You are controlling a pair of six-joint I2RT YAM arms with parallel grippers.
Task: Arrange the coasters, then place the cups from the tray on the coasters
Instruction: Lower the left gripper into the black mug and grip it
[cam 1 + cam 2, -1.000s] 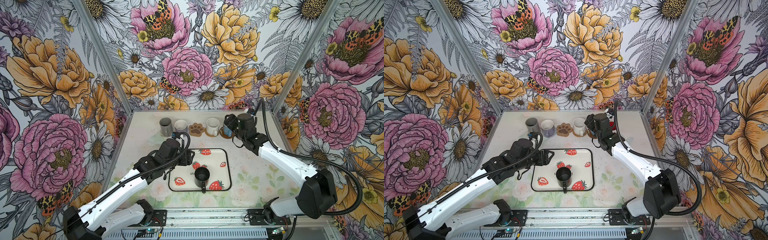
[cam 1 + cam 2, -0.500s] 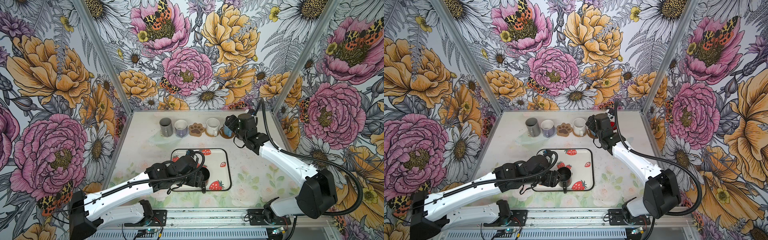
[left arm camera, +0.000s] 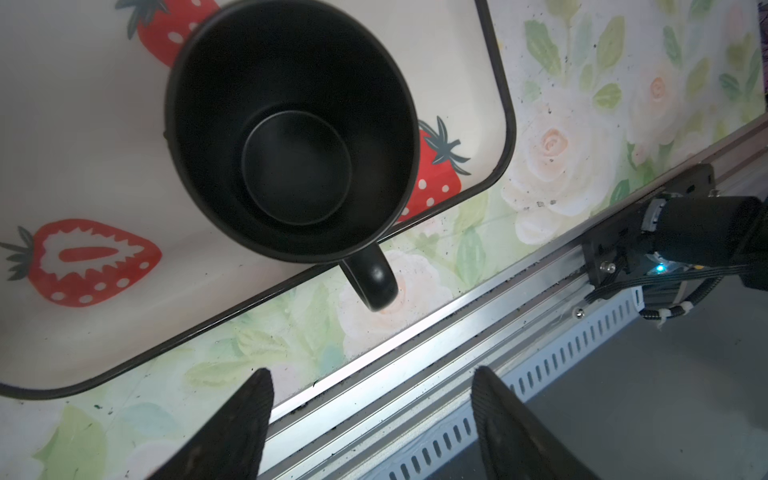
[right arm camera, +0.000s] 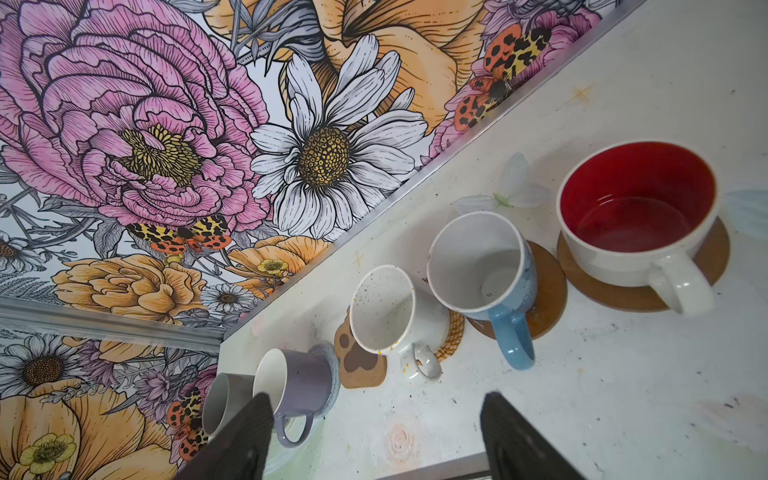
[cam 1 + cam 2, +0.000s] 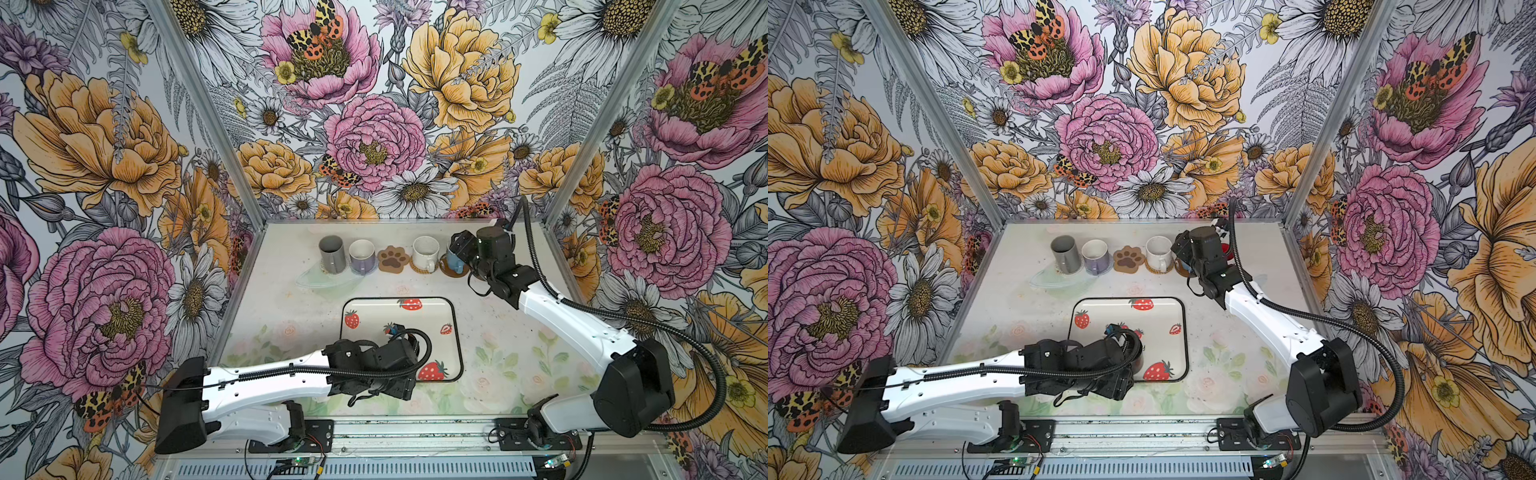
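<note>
the left tool (image 3: 370,374) stands wide and empty over the near edge of the tabletop (image 3: 561,137), just outside the near rim of the tray (image 3: 83,124). the black cup (image 3: 291,137) sits upright at the middle of the tray's near side beside a strawberry print. its handle reaches out over the rim toward the gap between the fingers and touches neither.

the right tool (image 4: 378,399) is also wide and empty. in both top views it hangs at the right end of the back row, just by the light blue cup (image 5: 454,262).

that row runs along the back wall. from the left it has the tall grey cup (image 5: 331,253), then the lavender cup (image 5: 362,257) on the grey-white coaster (image 4: 332,374). next comes the paw coaster (image 5: 392,258), then the speckled cup (image 5: 426,252) on the rattan coaster (image 4: 455,332). the light blue cup stands on a dark brown coaster (image 4: 548,282). last is the red-lined white cup (image 4: 636,216) on a second brown coaster (image 4: 706,266). i cannot tell whether the grey cup has a coaster under it.
</note>
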